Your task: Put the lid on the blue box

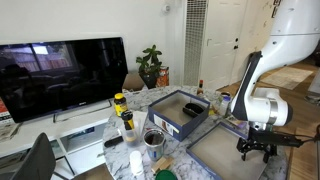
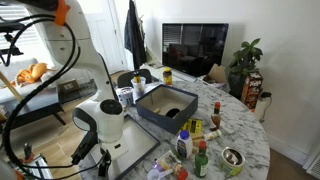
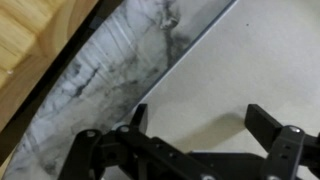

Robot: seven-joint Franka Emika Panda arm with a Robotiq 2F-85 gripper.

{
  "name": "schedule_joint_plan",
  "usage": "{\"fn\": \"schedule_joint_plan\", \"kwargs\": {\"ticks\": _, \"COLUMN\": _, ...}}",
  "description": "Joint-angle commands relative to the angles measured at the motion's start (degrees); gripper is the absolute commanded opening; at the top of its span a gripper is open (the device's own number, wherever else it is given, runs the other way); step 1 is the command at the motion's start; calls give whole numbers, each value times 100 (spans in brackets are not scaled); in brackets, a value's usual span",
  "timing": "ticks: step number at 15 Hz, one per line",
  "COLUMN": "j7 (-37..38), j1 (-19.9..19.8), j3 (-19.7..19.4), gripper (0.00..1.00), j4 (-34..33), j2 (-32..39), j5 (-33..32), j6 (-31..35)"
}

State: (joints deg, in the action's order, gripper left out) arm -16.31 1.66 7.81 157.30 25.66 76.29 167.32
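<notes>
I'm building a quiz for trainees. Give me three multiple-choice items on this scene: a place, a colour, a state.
1. Where is the lid? A on the box; B on the table beside the box; C on the floor.
2. The box's outside is: A dark blue; B red; C white.
3. The gripper is: A shut on the lid; B shut on a bottle; C open, holding nothing.
Key: B, it lies inside-up next to the open box; A, its walls show navy; C, jaws stand apart above the lid.
</notes>
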Motion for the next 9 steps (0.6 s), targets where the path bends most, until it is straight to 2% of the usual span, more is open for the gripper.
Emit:
{"fn": "schedule_joint_plan", "kwargs": {"ticks": 1, "j7": 44, "j1": 194, "j3": -84, "gripper": 100, "j4": -2, "j2": -253, "j5": 118, "j6": 160}}
{"fn": "schedule_joint_plan", "kwargs": {"ticks": 2, "j7": 1, "j1": 190, "j3": -87, "gripper": 100, "j4": -14, "j2": -374, "j5": 193, "j6": 174}}
{"fn": "schedule_joint_plan", "kwargs": {"ticks": 3, "j7": 155, "j1": 90, "j3": -5, "gripper": 100, "j4": 300, "j2": -904, "j5": 140, "j6": 149}}
{"fn": "schedule_joint_plan", "kwargs": {"ticks": 6, "j7": 337, "j1": 148, "j3": -125, "gripper": 100, "j4": -8, "j2": -1030, "j5": 81, "j6": 196}}
{"fn": "schedule_joint_plan", "kwargs": {"ticks": 7, "j7": 562, "j1": 109, "j3": -113, "gripper": 100, "j4": 167, "j2": -1410, "j5": -81, "j6": 152}}
{"fn": "schedule_joint_plan", "kwargs": {"ticks": 9, "j7": 855, "j1": 112, "j3": -170, "gripper": 100, "j4": -26, "j2": -1469, "j5": -294, "j6": 124}}
